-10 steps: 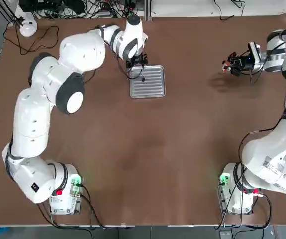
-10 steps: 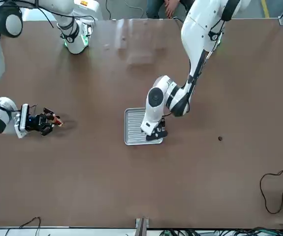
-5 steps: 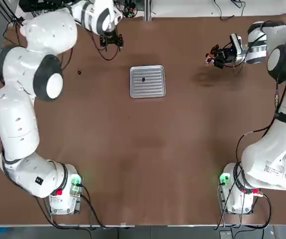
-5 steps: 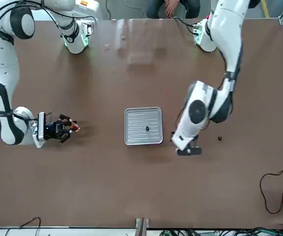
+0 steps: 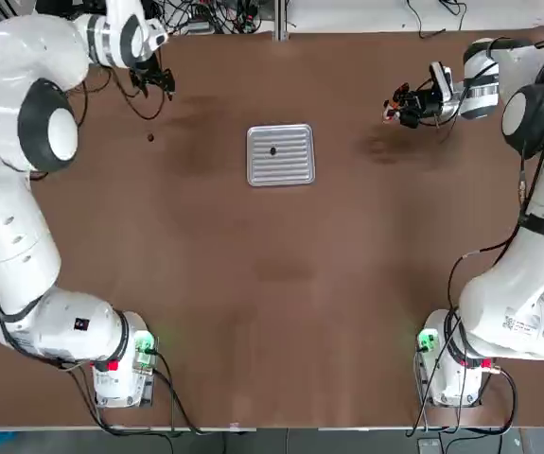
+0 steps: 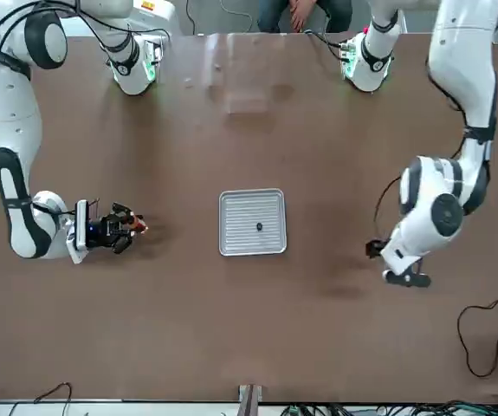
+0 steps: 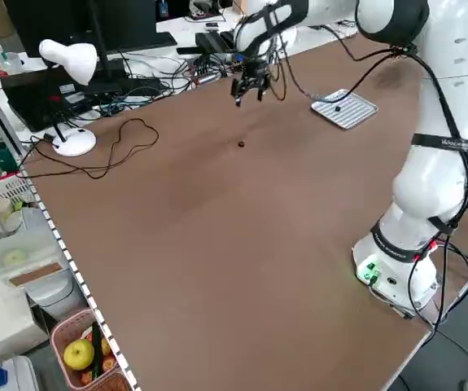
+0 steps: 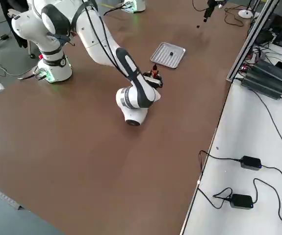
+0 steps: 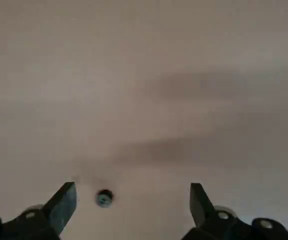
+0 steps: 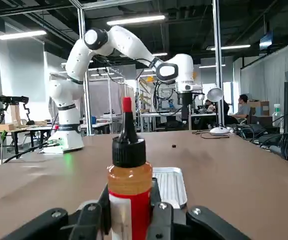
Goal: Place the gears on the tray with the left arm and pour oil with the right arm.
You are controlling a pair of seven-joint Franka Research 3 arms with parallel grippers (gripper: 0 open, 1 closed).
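Top view, clock directions taken from the tray (image 5: 280,155) at table centre-far.

Tray: square, ribbed, silvery, flat on the brown table (image 5: 281,312). One gear (image 5: 272,150) lies on it, a small dark round piece slightly toward 10 o'clock of the tray's middle; also seen in the front view (image 6: 259,227).

Second gear (image 5: 150,138): loose on the bare table at about 9 o'clock from the tray, well apart from it. In the left side view (image 7: 241,144) it sits alone on the wood.

Left gripper (image 5: 153,83): raised above the table at roughly 10 o'clock from the tray, near the far edge, pointing down. Fingers spread wide, nothing between them. The left wrist view shows the two dark fingertips (image 9: 63,202) apart with the loose gear (image 9: 103,198) on the table below, close to one fingertip and not touched.

Right gripper (image 5: 406,102): at about 2 o'clock from the tray, well apart from it, held level and aimed toward the tray side. It is clamped on the oil bottle (image 5: 396,98). The right wrist view shows the bottle (image 10: 128,185) upright between the fingers: orange-red body, white label band, black cap with a red tip. The front view (image 6: 129,224) shows the bottle at the gripper's end, clear of the table.

Cables (image 5: 205,14) along the far edge.
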